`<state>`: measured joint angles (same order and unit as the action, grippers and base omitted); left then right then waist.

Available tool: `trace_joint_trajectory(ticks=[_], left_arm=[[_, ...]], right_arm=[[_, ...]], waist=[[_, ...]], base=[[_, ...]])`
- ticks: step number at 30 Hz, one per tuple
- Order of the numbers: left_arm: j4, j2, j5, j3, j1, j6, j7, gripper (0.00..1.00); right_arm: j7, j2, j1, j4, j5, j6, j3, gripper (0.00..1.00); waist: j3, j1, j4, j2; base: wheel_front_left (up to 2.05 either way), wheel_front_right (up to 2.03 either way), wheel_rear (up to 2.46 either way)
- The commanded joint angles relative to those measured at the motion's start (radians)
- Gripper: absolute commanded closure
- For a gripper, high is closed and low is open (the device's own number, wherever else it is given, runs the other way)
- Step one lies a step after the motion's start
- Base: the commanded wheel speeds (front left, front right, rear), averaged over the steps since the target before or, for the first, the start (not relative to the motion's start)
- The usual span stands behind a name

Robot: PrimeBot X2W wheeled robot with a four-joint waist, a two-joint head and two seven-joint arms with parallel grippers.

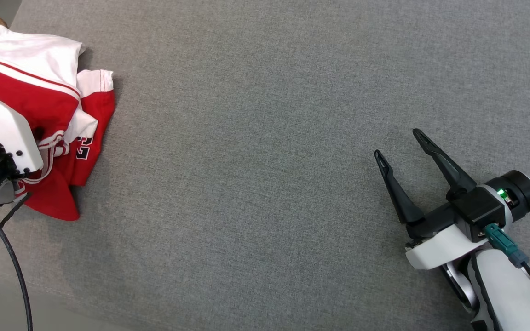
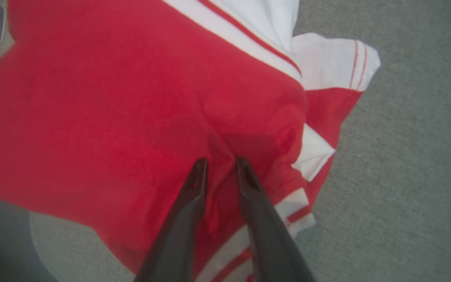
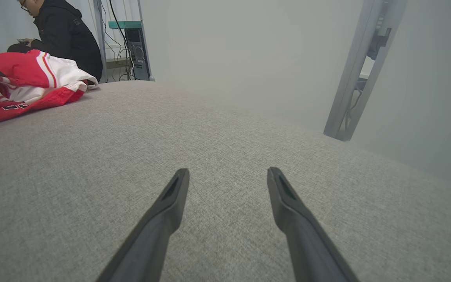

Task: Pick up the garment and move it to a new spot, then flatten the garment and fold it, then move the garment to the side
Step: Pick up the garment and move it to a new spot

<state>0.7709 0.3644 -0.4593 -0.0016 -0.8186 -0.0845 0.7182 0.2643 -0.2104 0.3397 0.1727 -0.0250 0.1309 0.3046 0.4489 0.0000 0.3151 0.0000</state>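
Note:
The garment point(image 1: 39, 101) is a crumpled red and white jersey at the far left of the grey table point(image 1: 265, 138). My left arm's white wrist point(image 1: 2, 133) covers part of it. In the left wrist view, my left gripper point(image 2: 221, 161) presses into the red cloth point(image 2: 112, 109), its fingers drawn close with a puckered fold pinched between the tips. My right gripper point(image 1: 397, 143) rests low over bare table at the right, far from the garment, with its fingers spread and nothing between them. The right wrist view shows the same open fingers point(image 3: 228, 171) and the garment point(image 3: 26, 74) at the far left.
A person in a dark jacket point(image 3: 61, 35) sits beyond the table's far edge, behind the garment. Equipment with cables point(image 3: 135, 47) and a slanted metal post point(image 3: 358, 70) stand past the table. The table's near edge runs across the lower left point(image 1: 62, 308).

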Motion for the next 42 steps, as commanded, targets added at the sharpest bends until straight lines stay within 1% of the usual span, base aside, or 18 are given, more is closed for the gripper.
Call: trace_joint_trajectory(ticks=[1, 2, 7, 10, 16, 19, 20, 21, 23, 28, 31, 34, 35, 37, 42], left_arm=[[-0.001, 0.006, 0.002, -0.002, -0.014, -0.001, -0.013, 1.0], [-0.003, 0.011, 0.008, -0.001, -0.019, 0.008, -0.025, 1.0], [-0.004, 0.018, 0.023, -0.014, -0.031, 0.001, -0.088, 1.0], [-0.007, 0.033, 0.044, -0.012, -0.034, 0.019, -0.171, 1.0], [0.002, 0.028, 0.032, 0.002, -0.036, 0.008, -0.298, 1.0], [-0.021, 0.03, 0.05, 0.006, -0.041, 0.019, -0.41, 1.0], [-0.028, 0.022, 0.055, 0.006, -0.037, 0.025, -0.452, 1.0], [-0.042, 0.006, 0.061, 0.007, -0.026, 0.031, -0.531, 1.0], [-0.06, -0.003, 0.061, 0.013, -0.012, 0.034, -0.606, 1.0], [-0.14, -0.057, 0.038, 0.023, 0.025, 0.012, -0.788, 1.0], [-0.207, -0.075, 0.026, 0.026, 0.05, -0.004, -0.886, 1.0], [-0.288, -0.099, 0.016, 0.005, 0.079, -0.019, -0.933, 1.0], [-0.288, -0.099, 0.016, 0.005, 0.079, -0.019, -0.933, 1.0], [-0.351, -0.113, 0.017, -0.013, 0.098, -0.029, -0.948, 1.0], [-0.507, -0.152, 0.006, -0.048, 0.144, -0.033, -0.961, 1.0]], right_arm=[[0.0, -0.006, 0.006, -0.004, 0.001, 0.0, -0.004, 0.0], [0.0, -0.006, 0.004, -0.003, 0.002, 0.0, -0.005, 0.0], [0.0, 0.007, -0.003, 0.002, 0.005, 0.0, -0.007, 0.0], [0.0, 0.017, -0.006, 0.009, 0.006, 0.0, -0.003, 0.0], [0.0, 0.039, -0.024, 0.024, 0.004, 0.0, 0.001, 0.0], [0.0, 0.051, -0.034, 0.03, -0.001, 0.0, -0.001, 0.0], [0.0, 0.054, -0.041, 0.033, -0.003, 0.0, -0.004, 0.0], [0.0, 0.059, -0.05, 0.039, -0.002, 0.0, -0.009, 0.0], [0.0, 0.065, -0.053, 0.041, 0.002, 0.0, -0.015, 0.0], [0.0, 0.079, -0.062, 0.041, 0.008, 0.0, -0.037, 0.0], [0.0, 0.087, -0.064, 0.039, 0.012, 0.0, -0.046, 0.0], [0.0, 0.089, -0.064, 0.036, 0.013, 0.0, -0.058, 0.0], [0.0, 0.089, -0.064, 0.036, 0.013, 0.0, -0.058, 0.0], [0.0, 0.092, -0.064, 0.031, 0.011, 0.0, -0.072, 0.0], [0.0, 0.101, -0.073, 0.019, 0.01, 0.0, -0.121, 0.0]], waist=[[-0.001, 0.0, 0.001, 0.0], [-0.002, 0.0, 0.002, 0.0], [-0.024, 0.0, 0.009, 0.0], [-0.048, 0.0, 0.013, 0.0], [-0.113, 0.0, 0.02, 0.0], [-0.144, 0.0, 0.023, 0.0], [-0.154, 0.0, 0.025, 0.0], [-0.178, 0.0, 0.028, 0.0], [-0.202, 0.0, 0.026, 0.0], [-0.252, 0.0, 0.02, 0.0], [-0.275, 0.0, 0.01, 0.0], [-0.295, 0.0, -0.006, 0.0], [-0.295, 0.0, -0.006, 0.0], [-0.305, 0.0, -0.022, 0.0], [-0.33, 0.0, -0.073, 0.0]], base=[[0.0, 0.0, 0.0], [0.0, 0.0, 0.0], [0.0, 0.0, 0.0], [0.0, 0.0, 0.0], [0.0, 0.0, 0.0], [0.0, 0.0, 0.0], [0.0, 0.0, 0.0], [0.0, 0.0, 0.0], [0.0, 0.0, 0.0], [0.0, 0.0, 0.0], [0.0, 0.0, 0.0], [0.0, 0.0, 0.0], [0.0, 0.0, 0.0], [0.0, 0.0, 0.0], [0.0, 0.0, 0.0]])
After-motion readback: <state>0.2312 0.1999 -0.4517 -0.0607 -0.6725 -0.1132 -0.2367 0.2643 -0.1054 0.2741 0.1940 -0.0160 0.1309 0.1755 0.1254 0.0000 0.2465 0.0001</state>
